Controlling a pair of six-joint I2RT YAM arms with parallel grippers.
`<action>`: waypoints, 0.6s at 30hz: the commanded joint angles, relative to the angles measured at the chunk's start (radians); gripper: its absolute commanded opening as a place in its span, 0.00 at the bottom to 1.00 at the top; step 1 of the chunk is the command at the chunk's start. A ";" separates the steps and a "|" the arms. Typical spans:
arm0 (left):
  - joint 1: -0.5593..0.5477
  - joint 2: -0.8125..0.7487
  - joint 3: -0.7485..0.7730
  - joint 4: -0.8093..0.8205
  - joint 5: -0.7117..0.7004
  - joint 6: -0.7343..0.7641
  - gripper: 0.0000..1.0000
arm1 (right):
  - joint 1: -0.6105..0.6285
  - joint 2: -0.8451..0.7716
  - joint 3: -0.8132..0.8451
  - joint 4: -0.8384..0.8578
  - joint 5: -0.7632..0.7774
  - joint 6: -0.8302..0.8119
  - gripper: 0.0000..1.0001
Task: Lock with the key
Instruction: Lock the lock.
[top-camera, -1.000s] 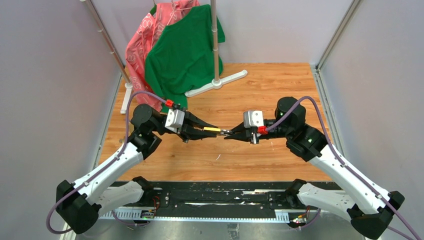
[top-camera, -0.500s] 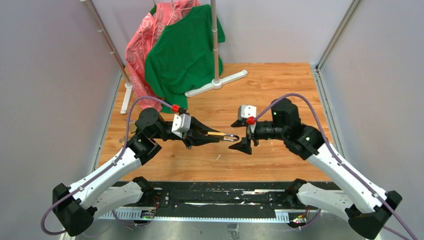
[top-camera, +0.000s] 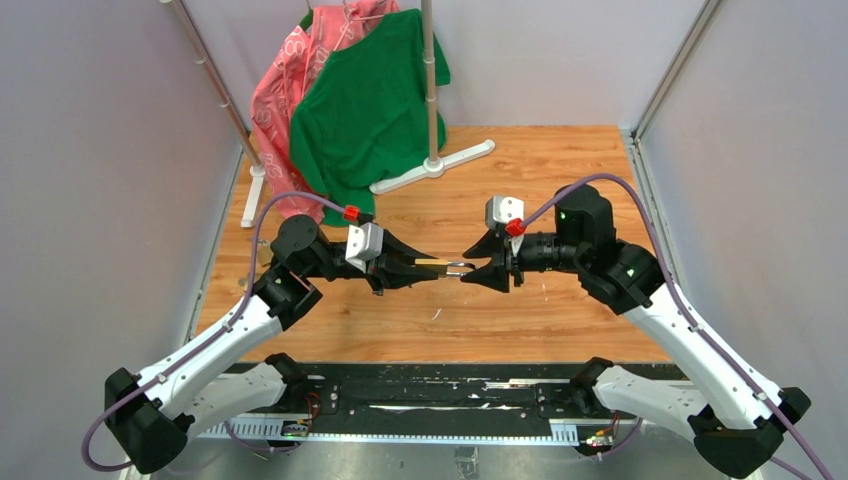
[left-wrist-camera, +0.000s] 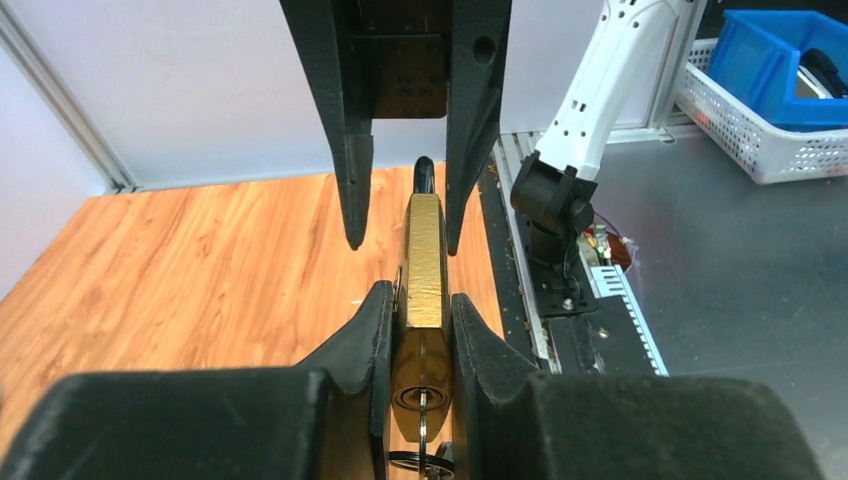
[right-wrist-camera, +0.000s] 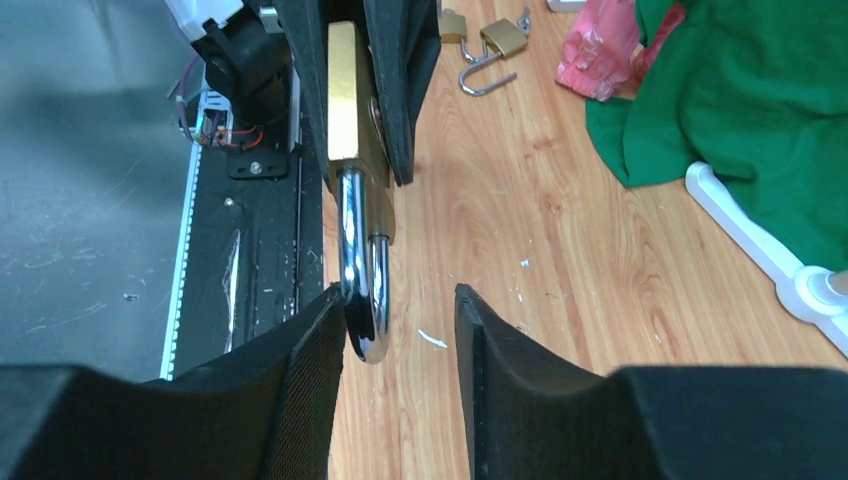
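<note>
Overhead first. The two arms met nose to nose above the counter (top-camera: 560, 180). The left end effector (top-camera: 428, 268) was clamped narrow on the brass padlock (top-camera: 433, 261). The shackle (top-camera: 457, 267) pointed out past its tips toward the right end effector (top-camera: 468, 268), whose jaws stood partly apart at the shackle's bend, gripping nothing. The key was too small to pick out here. No writing was visible.

Left wrist view. The padlock (left-wrist-camera: 425, 260) sat edge-on between the fingers of the left end effector (left-wrist-camera: 422, 300), pinched on its flat faces. The key (left-wrist-camera: 424, 405) was in the keyhole at the body's base, on the wrist side of the fingertips, with its ring (left-wrist-camera: 415, 462) hanging just below. The right end effector (left-wrist-camera: 402, 245) straddled the far end, beyond the tips. The risk, as I judged it, was that a push on the shackle would run along the grip. The body could then slide back through the pads and jam the key. No stamp was readable on the brass, and no label on the blue bin (left-wrist-camera: 775, 60) off to the side.

Right wrist view. The shackle (right-wrist-camera: 360, 270) lay between the open fingers of the right end effector (right-wrist-camera: 400, 300), off-centre, hard by one finger and clear of the other. Closing from there would probably shove it sideways and twist the padlock (right-wrist-camera: 345, 90) in the other grip. I could not tell whether the shackle was latched. Two spare padlocks (right-wrist-camera: 505, 38) lay on the counter beyond the tips, with nothing legible on them.
</note>
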 joint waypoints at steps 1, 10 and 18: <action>0.003 -0.011 0.012 0.074 -0.019 -0.003 0.00 | -0.012 -0.009 0.002 0.073 -0.060 0.075 0.40; 0.003 -0.007 0.023 0.075 -0.036 -0.009 0.00 | -0.012 0.006 -0.014 0.116 -0.074 0.106 0.00; 0.007 -0.029 -0.008 0.039 -0.105 0.001 0.61 | -0.040 -0.048 -0.023 0.098 -0.030 0.025 0.00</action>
